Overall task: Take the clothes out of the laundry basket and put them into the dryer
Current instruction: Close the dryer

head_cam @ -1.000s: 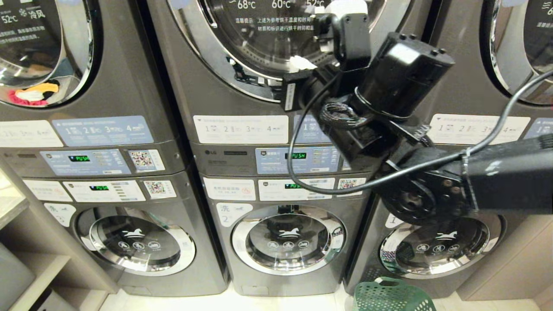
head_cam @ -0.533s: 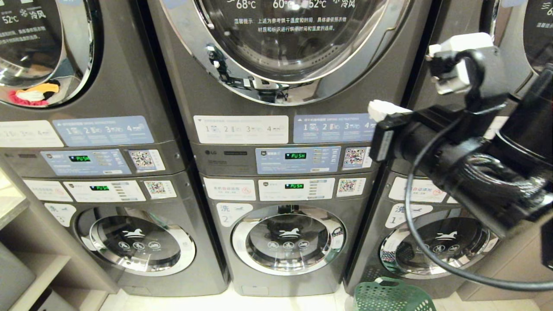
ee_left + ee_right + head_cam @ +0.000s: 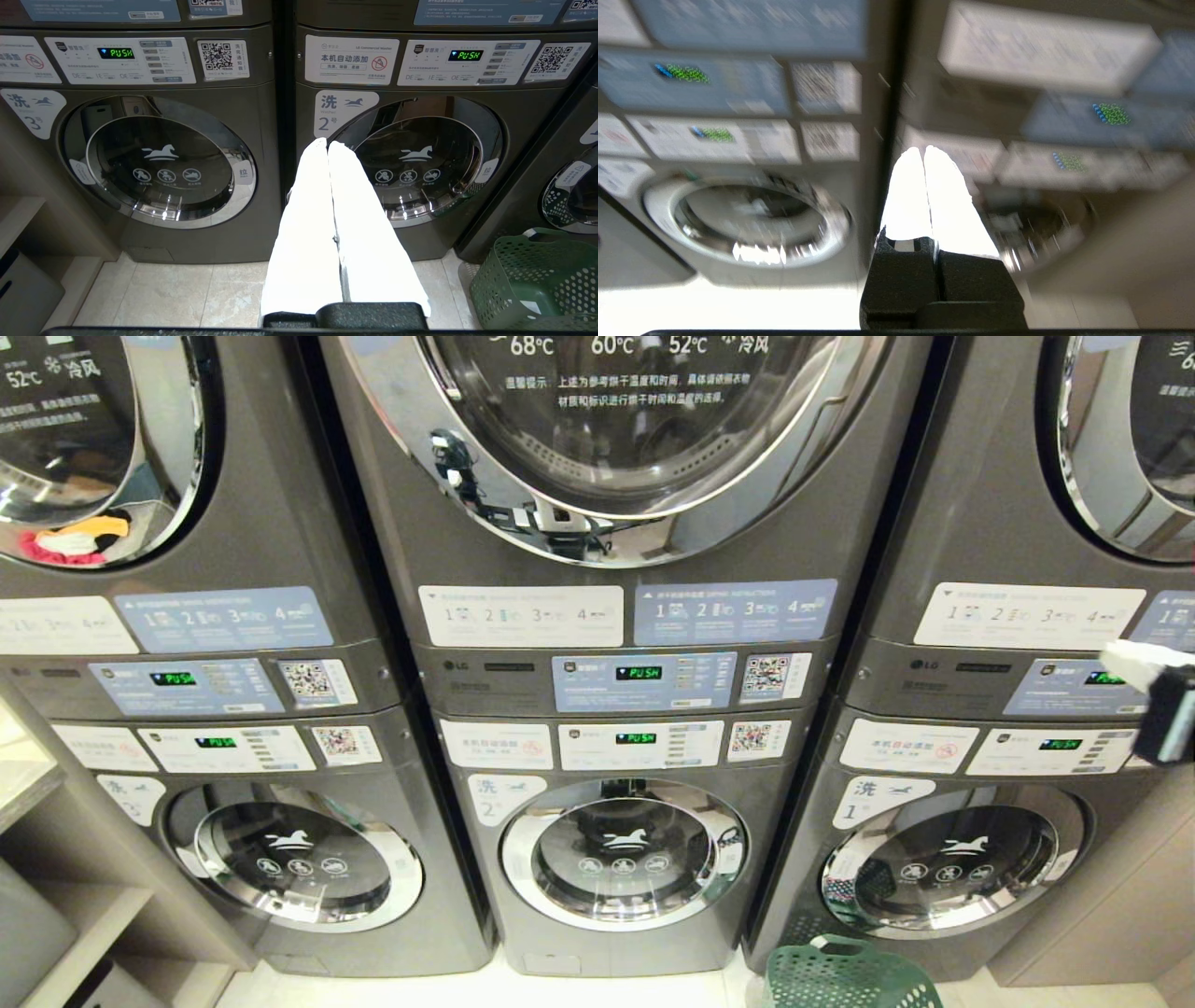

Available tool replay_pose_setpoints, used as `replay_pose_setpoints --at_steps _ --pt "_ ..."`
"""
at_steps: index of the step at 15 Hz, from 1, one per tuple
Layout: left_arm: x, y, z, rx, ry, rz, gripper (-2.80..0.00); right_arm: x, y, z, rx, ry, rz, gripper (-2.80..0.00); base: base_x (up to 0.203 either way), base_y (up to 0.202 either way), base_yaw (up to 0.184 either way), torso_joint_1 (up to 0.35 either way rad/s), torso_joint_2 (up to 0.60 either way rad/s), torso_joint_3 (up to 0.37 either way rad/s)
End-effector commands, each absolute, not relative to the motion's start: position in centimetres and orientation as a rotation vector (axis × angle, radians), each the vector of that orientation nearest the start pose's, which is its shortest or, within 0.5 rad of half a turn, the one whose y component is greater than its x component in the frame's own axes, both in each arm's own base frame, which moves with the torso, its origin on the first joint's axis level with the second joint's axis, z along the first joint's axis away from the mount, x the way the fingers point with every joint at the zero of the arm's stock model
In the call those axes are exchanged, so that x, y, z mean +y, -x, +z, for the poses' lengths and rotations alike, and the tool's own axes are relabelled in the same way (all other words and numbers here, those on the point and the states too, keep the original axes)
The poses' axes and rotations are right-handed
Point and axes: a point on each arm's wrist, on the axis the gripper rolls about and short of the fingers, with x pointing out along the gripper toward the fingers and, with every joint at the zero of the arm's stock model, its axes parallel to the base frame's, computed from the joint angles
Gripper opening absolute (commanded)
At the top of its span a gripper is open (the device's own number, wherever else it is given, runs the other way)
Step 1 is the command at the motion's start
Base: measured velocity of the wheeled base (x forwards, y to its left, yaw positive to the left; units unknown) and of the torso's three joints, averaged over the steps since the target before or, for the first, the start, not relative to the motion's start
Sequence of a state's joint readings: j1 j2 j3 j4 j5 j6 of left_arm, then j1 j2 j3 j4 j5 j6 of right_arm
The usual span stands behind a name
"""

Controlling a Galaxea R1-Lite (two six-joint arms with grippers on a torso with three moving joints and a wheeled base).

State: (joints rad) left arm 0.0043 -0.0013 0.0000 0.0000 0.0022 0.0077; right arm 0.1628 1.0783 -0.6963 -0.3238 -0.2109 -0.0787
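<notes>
The green laundry basket [image 3: 845, 975] [image 3: 537, 280] stands on the floor in front of the right-hand lower washer. No clothes show inside it. The middle dryer's round glass door [image 3: 635, 429] looks closed, with a bare drum behind the glass. My right gripper [image 3: 1134, 658] [image 3: 923, 149] pokes in at the right edge of the head view, level with the right stack's control panels, shut and empty. My left gripper [image 3: 327, 142] hangs low, pointing at the seam between two lower washers, white fingers [image 3: 303, 224] pressed together with nothing held.
Three stacks of grey machines fill the view, each with a dryer over a washer [image 3: 624, 854]. A coloured patch is reflected in the left dryer's chrome door rim. Shelving [image 3: 56, 896] stands at the far left. Pale floor tiles [image 3: 163, 294] run along the front.
My right arm has swung away from the middle dryer door, rightward and down, until only the gripper tip remains at the head view's right edge. The left arm has not moved.
</notes>
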Motion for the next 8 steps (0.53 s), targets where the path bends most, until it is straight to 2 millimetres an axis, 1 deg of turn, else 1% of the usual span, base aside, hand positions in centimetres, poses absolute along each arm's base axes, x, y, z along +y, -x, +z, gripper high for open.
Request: replay_pose_setpoints --at_steps 1,2,3,5,7,8 --pt "0.0 2.3 7.5 0.002 -0.008 0.006 -2.80 -0.5 -9.2 25.6 0.069 0.070 -0.102 -2.80 0.000 0.000 0.000 0.000 0.00 0.000" --pt "0.0 2.3 7.5 0.002 -0.008 0.007 -2.80 -0.7 -7.6 23.6 0.111 0.062 -0.113 -2.80 0.000 0.000 0.000 0.000 0.00 0.000" --pt "0.0 2.3 7.5 0.002 -0.008 0.006 -2.80 -0.7 -6.3 20.8 0.166 0.056 -0.124 -2.80 0.000 0.000 0.000 0.000 0.00 0.000" --pt "0.0 2.3 7.5 0.002 -0.008 0.008 -2.80 -0.5 -3.3 15.9 0.196 0.054 -0.143 -2.80 0.000 0.000 0.000 0.000 0.00 0.000" --pt "0.0 2.3 7.5 0.002 -0.008 0.008 -2.80 -0.2 -0.8 11.9 0.170 0.080 -0.140 -2.80 0.000 0.000 0.000 0.000 0.00 0.000" --pt "0.0 2.3 7.5 0.002 -0.008 0.008 -2.80 0.0 -0.2 10.6 0.165 0.089 -0.126 -2.80 0.000 0.000 0.000 0.000 0.00 0.000"
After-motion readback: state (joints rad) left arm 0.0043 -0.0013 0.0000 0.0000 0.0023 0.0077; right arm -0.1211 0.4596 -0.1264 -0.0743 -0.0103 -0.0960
